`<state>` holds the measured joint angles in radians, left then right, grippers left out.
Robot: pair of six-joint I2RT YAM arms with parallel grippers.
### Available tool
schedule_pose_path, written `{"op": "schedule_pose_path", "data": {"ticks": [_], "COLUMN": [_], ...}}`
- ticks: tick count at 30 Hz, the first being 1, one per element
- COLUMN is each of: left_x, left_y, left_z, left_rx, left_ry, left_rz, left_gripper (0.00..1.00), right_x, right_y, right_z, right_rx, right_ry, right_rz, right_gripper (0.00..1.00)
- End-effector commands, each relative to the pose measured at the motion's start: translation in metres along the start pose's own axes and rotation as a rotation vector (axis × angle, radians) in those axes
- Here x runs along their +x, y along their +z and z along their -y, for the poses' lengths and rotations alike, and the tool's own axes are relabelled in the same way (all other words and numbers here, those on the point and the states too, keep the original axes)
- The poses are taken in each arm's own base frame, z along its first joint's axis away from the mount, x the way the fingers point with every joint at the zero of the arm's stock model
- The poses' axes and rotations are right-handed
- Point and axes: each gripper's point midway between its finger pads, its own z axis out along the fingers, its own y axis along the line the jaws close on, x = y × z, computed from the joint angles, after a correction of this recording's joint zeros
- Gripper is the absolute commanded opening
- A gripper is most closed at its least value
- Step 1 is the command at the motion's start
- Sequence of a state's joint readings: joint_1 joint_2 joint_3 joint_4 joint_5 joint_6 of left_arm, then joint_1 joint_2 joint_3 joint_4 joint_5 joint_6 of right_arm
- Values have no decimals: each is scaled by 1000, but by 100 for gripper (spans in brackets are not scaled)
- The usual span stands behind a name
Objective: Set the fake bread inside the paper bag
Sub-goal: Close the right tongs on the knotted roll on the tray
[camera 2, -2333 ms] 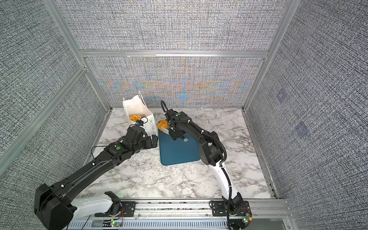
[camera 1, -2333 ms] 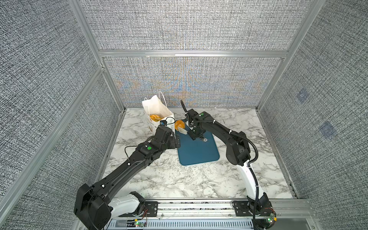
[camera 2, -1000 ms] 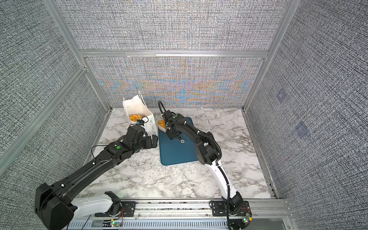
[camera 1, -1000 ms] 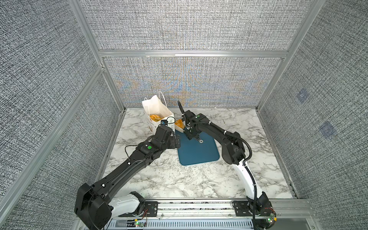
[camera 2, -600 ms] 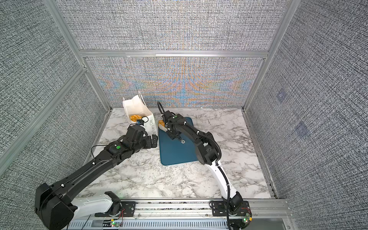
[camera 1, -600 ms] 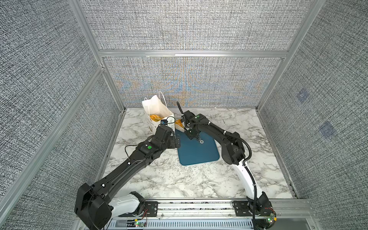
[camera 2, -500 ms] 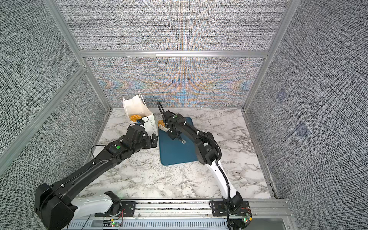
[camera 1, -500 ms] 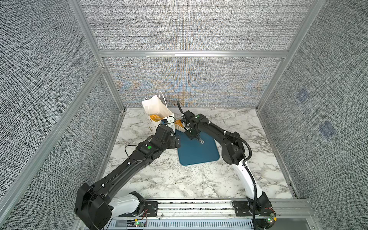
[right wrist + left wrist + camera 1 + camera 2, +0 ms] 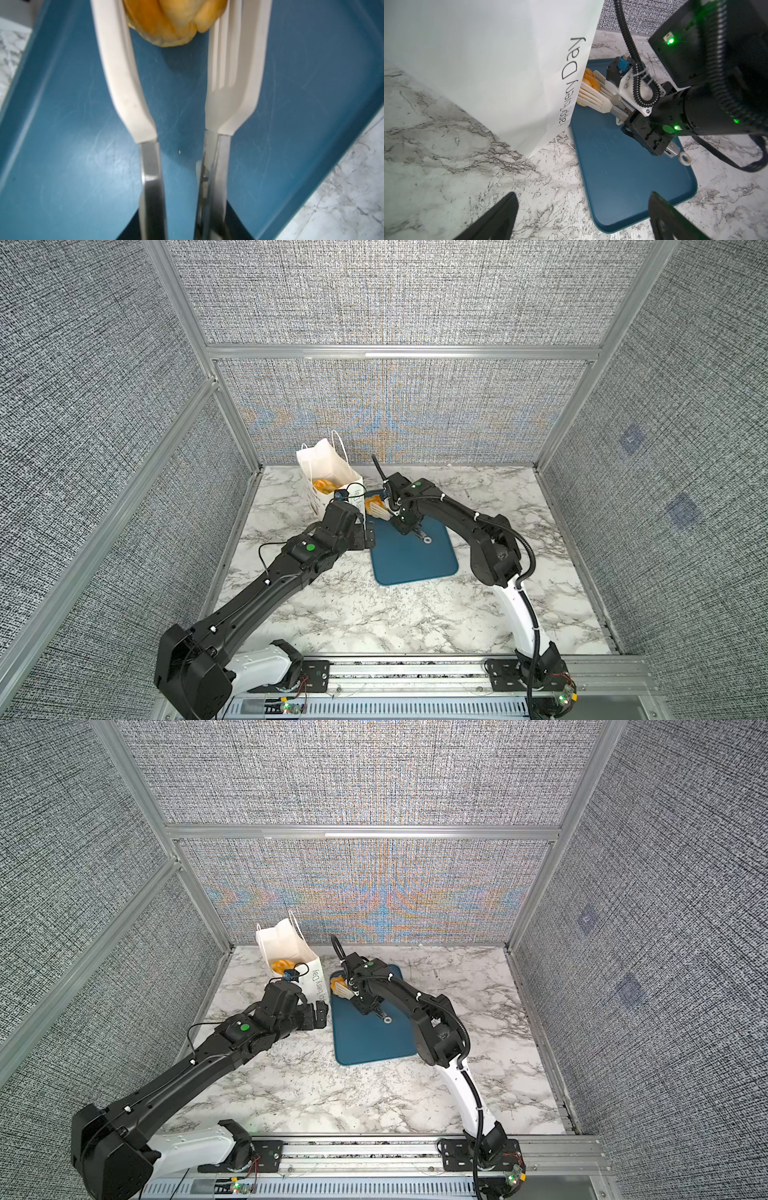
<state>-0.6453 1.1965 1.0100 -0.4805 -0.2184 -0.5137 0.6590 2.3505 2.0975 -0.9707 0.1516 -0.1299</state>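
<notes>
The white paper bag (image 9: 328, 464) (image 9: 282, 944) (image 9: 488, 62) stands open at the back left, with fake bread (image 9: 322, 486) (image 9: 282, 966) inside. My right gripper (image 9: 405, 522) (image 9: 365, 1006) (image 9: 178, 228) is shut on the metal handles of white slotted tongs (image 9: 381, 511) (image 9: 593, 99) (image 9: 124, 83). The tong blades clamp a golden ridged roll (image 9: 372, 502) (image 9: 336, 982) (image 9: 588, 78) (image 9: 172, 22) low over the tray's far end, right beside the bag. Whether the roll touches the tray is unclear. My left gripper (image 9: 368, 535) (image 9: 318, 1019) (image 9: 581, 207) is open and empty near the bag's base.
The dark-teal tray (image 9: 415, 560) (image 9: 370, 1044) (image 9: 623, 176) (image 9: 72, 124) lies on the marble table to the right of the bag. Grey fabric walls with metal frames enclose the table on three sides.
The right arm has shifted slightly toward the bag and the tong blades have narrowed onto the roll. The left arm has stayed still.
</notes>
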Motion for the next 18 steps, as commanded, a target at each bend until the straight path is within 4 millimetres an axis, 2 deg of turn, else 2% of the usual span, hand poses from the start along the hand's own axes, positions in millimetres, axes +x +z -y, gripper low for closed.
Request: {"op": "schedule_pose_path", "data": {"ticks": [1, 18], "left_x": [-8, -20], "left_y": [-6, -18], "left_z": [1, 4], "left_rx": [2, 17], "left_ry": [-6, 5], "left_rz": [28, 52], "left_gripper": [99, 99], "right_x": [2, 22], "right_y": [-10, -49], "right_z": [1, 1], "right_rx": [-11, -63], "right_ry": [8, 57], "right_rz": [16, 65], "right_gripper": [39, 39]}}
